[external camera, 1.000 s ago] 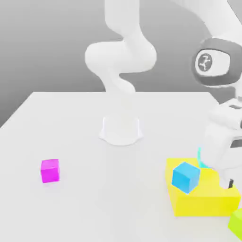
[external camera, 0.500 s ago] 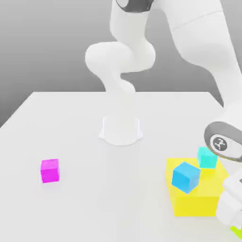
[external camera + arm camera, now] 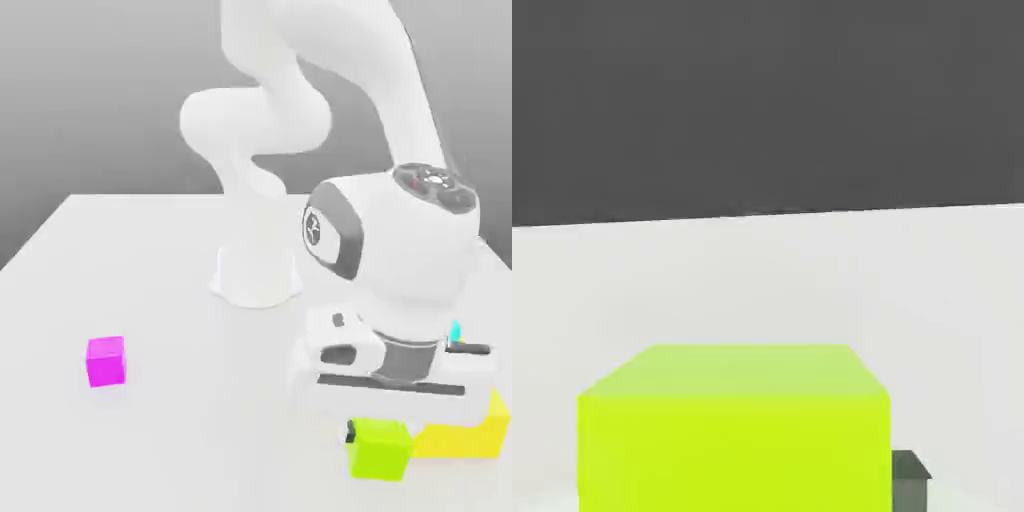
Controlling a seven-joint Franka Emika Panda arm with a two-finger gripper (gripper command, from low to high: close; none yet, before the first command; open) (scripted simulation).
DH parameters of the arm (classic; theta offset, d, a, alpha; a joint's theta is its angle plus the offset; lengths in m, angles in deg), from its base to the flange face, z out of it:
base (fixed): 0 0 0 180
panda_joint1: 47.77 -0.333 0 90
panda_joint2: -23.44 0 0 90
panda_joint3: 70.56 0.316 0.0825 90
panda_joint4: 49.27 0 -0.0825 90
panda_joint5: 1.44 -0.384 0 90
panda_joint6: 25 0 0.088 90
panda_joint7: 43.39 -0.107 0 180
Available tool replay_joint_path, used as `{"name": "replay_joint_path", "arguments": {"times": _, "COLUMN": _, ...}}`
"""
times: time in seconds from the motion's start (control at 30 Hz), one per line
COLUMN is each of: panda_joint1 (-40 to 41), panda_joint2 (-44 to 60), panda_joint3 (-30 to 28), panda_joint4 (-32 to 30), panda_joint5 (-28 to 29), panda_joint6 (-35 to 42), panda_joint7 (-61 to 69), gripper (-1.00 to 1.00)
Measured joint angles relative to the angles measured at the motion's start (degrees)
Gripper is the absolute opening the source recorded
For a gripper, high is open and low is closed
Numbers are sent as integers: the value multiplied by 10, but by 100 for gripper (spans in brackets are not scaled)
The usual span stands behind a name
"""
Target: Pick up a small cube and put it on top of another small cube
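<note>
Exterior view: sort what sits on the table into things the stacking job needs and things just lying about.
Needed for the job:
- small lime yellow-green matte cube, clamped in the end effector
- small bright magenta-pink matte cube, alone at the exterior view's left

Just lying about:
- large flat yellow block
- small cyan cube, mostly hidden behind the arm

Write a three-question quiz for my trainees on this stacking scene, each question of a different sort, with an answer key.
1. True or false: the gripper is shut on the lime cube.
2. Which cube is the stacking target? A) lime B) magenta C) blue
3. Fill in: in the exterior view, the magenta cube sits on the table toward the view's ____ side.

Key: 1 true; 2 B; 3 left. The yellow block lies beside the lime cube, on the view's right.
</note>
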Motion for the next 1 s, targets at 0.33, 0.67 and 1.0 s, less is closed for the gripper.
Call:
{"name": "replay_joint_path", "arguments": {"times": 0.33, "panda_joint1": 231, "panda_joint2": -182, "panda_joint3": -146, "panda_joint4": -189, "panda_joint5": -34, "panda_joint6": -23, "panda_joint7": -176, "gripper": -100}}
{"name": "replay_joint_path", "arguments": {"times": 0.67, "panda_joint1": 275, "panda_joint2": -104, "panda_joint3": -206, "panda_joint4": -247, "panda_joint5": -112, "panda_joint6": -165, "panda_joint7": -192, "gripper": 100}}
{"name": "replay_joint_path", "arguments": {"times": 1.0, "panda_joint1": 295, "panda_joint2": -196, "panda_joint3": -206, "panda_joint4": -249, "panda_joint5": -56, "panda_joint6": -76, "panda_joint7": -232, "gripper": 100}}
